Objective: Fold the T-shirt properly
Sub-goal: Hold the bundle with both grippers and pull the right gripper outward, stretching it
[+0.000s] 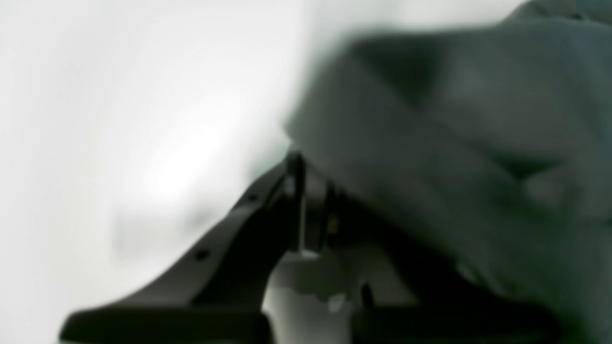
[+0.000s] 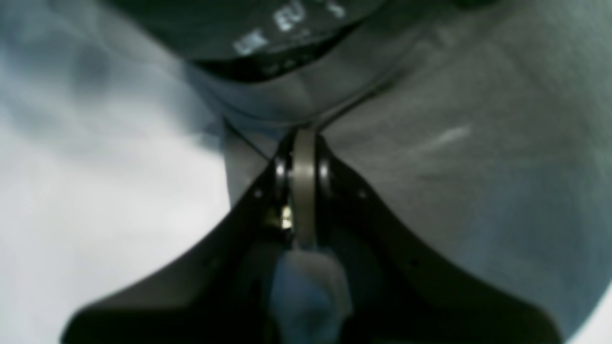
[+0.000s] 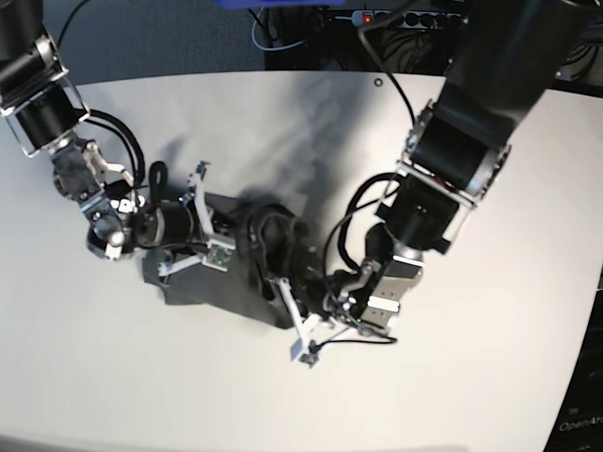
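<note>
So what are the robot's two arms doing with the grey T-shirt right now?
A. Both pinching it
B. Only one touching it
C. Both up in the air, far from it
A: the left end effector and the right end effector are each shut on the T-shirt, which lies bunched on the table.

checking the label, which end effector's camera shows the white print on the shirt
The right end effector: its wrist view shows white print at the top on the T-shirt. The left end effector view shows plain blurred fabric.

T-shirt (image 3: pixel 246 273) on white table (image 3: pixel 468 379)
</note>
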`<state>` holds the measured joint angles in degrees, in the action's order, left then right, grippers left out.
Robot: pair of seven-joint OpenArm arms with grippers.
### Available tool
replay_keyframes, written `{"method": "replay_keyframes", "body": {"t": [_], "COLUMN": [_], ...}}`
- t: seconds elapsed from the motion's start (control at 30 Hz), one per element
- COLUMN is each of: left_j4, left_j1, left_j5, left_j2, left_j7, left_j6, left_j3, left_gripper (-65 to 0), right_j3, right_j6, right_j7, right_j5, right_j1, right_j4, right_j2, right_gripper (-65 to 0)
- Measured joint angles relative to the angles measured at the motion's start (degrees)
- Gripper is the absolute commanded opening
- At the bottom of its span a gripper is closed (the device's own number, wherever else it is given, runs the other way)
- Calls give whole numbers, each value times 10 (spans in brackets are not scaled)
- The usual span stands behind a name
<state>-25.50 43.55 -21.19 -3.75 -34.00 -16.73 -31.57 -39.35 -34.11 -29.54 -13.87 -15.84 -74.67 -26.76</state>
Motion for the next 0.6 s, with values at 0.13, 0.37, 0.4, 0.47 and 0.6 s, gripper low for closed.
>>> {"method": "replay_keyframes", "body": {"t": [0.13, 0.37, 0.4, 0.47, 0.6], "left_j4": [0, 0, 0, 0, 0], "left_j1": [3, 3, 3, 3, 3], "left_j5": [0, 0, 0, 0, 0], "left_j2": [3, 4, 4, 4, 4], "left_j7": [-2, -1, -1, -1, -3], "left_j6": [0, 0, 0, 0, 0], "left_j3": [-1, -1, -1, -1, -1], "left_gripper": [-631, -631, -631, -631, -631], "right_j3": [10, 18, 18, 18, 26], "right_j6": [16, 16, 16, 16, 16], "right_j7": [-38, -80, -89, -96, -93], "right_j5": [12, 18, 18, 22, 16], "right_j1": [6, 10, 10, 11, 10], "right_j4": [-33, -100, -104, -111, -123], "right_j2": [-21, -21, -21, -21, -39], "right_gripper": [-650, -650, -650, -650, -650]}}
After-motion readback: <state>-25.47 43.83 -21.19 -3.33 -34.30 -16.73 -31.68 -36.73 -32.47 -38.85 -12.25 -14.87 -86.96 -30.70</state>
